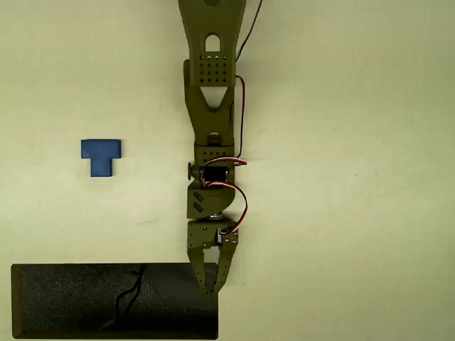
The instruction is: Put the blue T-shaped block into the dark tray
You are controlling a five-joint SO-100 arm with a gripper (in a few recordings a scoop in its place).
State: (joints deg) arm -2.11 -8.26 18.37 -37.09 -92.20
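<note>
Looking down in the overhead view, the olive-green arm (212,106) reaches from the top edge toward the bottom, red and black wires (240,121) looping along it. Its hand (210,293) has its two fingers drawn nearly together to a point, holding nothing, with the tips over the right end of the dark tray (71,302). A thin wiggly line (128,298) lies inside the tray, left of the hand. The blue T-shaped block (101,156) sits flat on the pale desk (341,213), well apart, up and to the left of the hand.
</note>
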